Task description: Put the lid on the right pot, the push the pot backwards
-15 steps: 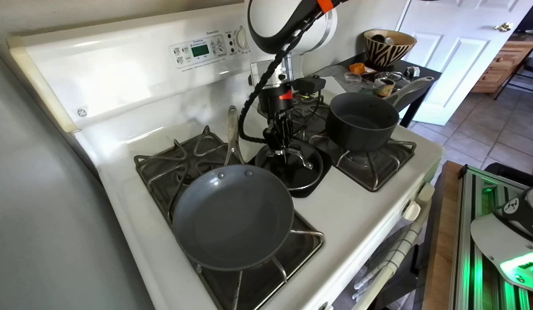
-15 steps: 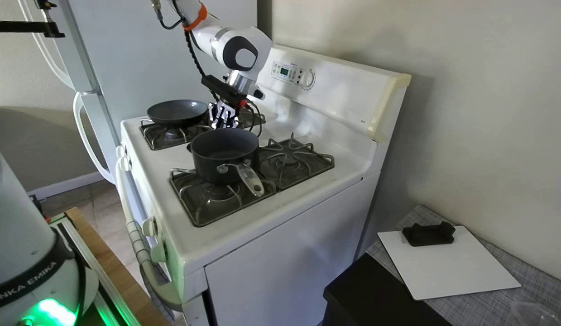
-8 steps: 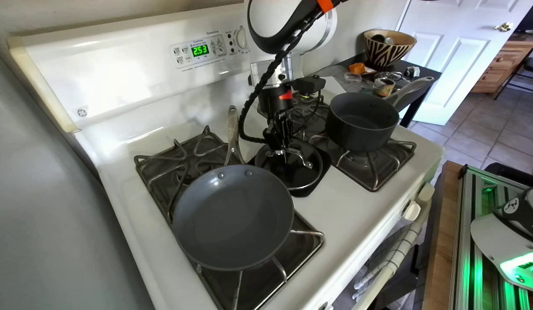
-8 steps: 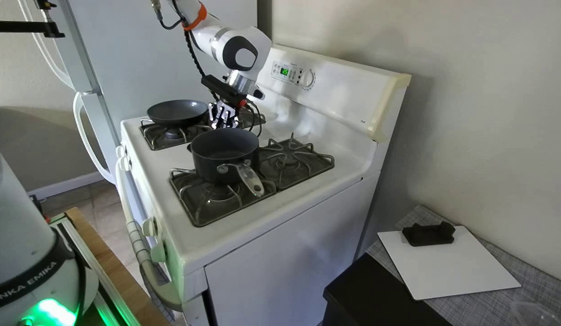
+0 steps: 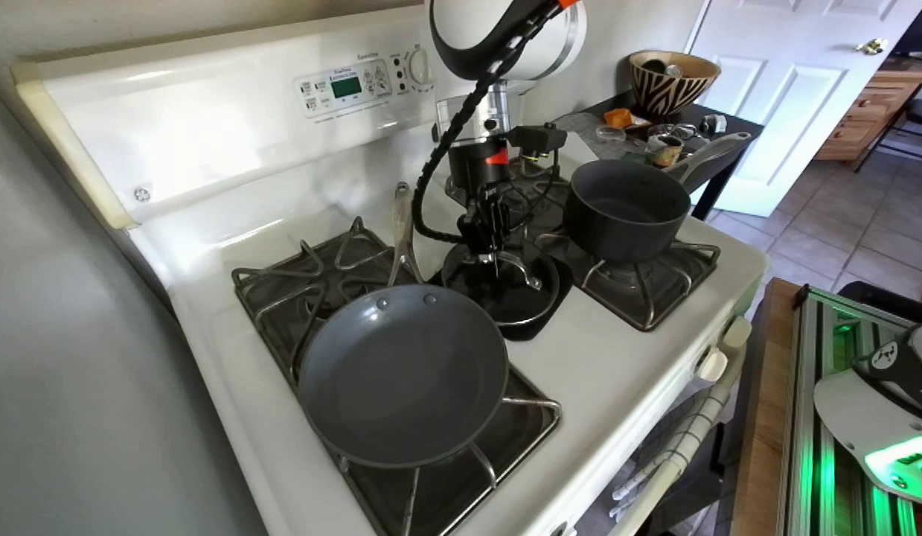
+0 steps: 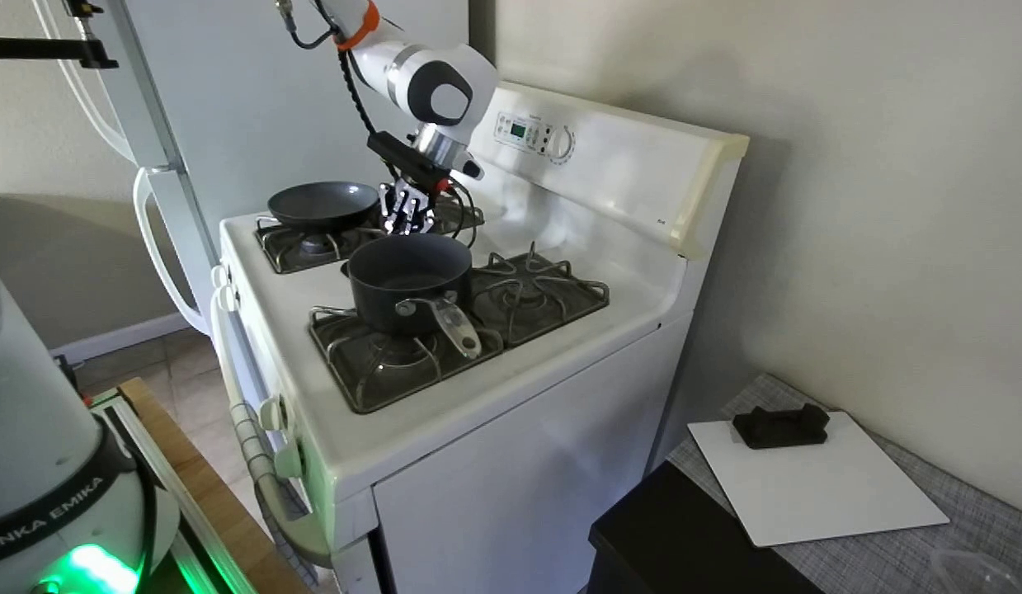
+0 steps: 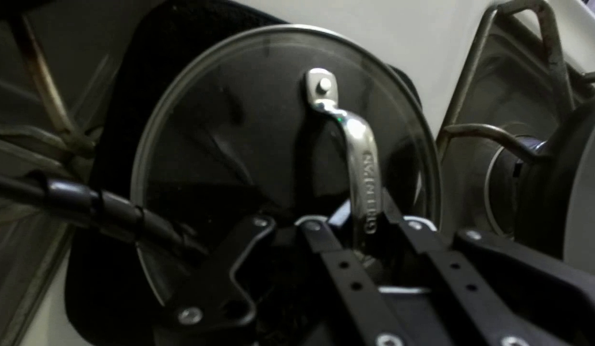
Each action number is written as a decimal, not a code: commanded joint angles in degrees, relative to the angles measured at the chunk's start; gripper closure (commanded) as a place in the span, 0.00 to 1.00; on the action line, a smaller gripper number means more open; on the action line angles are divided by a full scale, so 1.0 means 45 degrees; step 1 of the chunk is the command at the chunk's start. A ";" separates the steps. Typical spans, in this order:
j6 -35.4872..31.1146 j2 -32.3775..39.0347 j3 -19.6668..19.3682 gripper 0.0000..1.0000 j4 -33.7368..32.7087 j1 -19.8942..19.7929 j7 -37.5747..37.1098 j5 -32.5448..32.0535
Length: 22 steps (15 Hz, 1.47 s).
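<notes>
The lid (image 5: 514,307) is dark see-through glass with a metal rim and an arched metal handle (image 5: 522,269). It is over a black pad (image 5: 554,313) between the burners. It fills the middle of the wrist view (image 7: 259,125). My gripper (image 5: 495,265) points down, its fingers on both sides of the handle in the wrist view (image 7: 367,211), shut on it. The small deep dark-grey pot (image 5: 617,231) stands uncovered on the front burner beside the lid. It also shows in an exterior view (image 6: 395,301), where it hides the lid.
The wide shallow frying pan (image 5: 405,380) stands on the burner on the lid's other side. The pot's long handle (image 6: 457,326) sticks out over the stove's side. The stove's back panel (image 5: 245,104) rises behind the gripper. A cable (image 5: 461,134) hangs along the arm.
The gripper and arm have risen slightly in the last half second. The lid's handle has shifted up a little with the gripper. The pot and the frying pan have not moved.
</notes>
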State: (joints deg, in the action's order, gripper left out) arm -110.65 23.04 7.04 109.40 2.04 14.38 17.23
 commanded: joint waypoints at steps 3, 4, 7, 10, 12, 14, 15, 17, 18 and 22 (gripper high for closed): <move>0.1027 -0.0818 0.0023 1.00 -0.0113 -0.0174 -0.0088 0.0194; 0.1133 -0.0822 0.0002 1.00 -0.0197 -0.0165 -0.0152 0.0186; 0.1624 -0.0754 -0.0020 1.00 -0.0526 -0.0217 -0.0150 0.0335; 0.2214 -0.0937 -0.0057 1.00 -0.0751 -0.0290 -0.0129 0.0497; 0.2653 -0.1127 -0.0095 1.00 -0.0908 -0.0349 -0.0144 0.0604; 0.3092 -0.1424 -0.0148 1.00 -0.1007 -0.0430 -0.0114 0.0675; 0.3273 -0.1543 -0.0185 1.00 -0.1066 -0.0453 -0.0138 0.0699; 0.3433 -0.1912 -0.0252 1.00 -0.0955 -0.0493 -0.0066 0.0793; 0.3466 -0.2096 -0.0291 1.00 -0.0895 -0.0504 -0.0077 0.0855; 0.4115 -0.2837 -0.0493 1.00 -0.0622 -0.0586 0.0008 0.1074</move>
State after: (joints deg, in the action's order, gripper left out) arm -95.09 13.85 5.53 104.74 -0.06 14.24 20.41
